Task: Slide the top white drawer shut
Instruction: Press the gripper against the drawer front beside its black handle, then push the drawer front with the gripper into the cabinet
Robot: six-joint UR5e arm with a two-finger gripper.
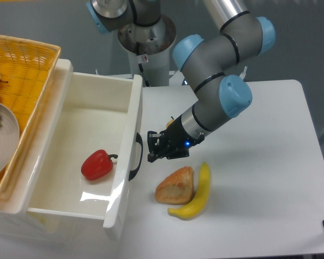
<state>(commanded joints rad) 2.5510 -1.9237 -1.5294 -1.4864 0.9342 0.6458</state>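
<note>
The top white drawer (130, 127) stands pulled far out over the table, a deep glossy tray with a dark curved handle (136, 156) on its front. A red bell pepper (97, 164) lies inside it. My gripper (152, 152) hovers just right of the handle, a small gap away from the drawer front. Its dark fingers look close together with nothing between them.
A piece of bread (176, 185) and a banana (197, 193) lie on the table just below the gripper. A yellow woven basket (22, 86) with a plate sits on the cabinet at far left. The robot base (147, 40) rises behind the drawer.
</note>
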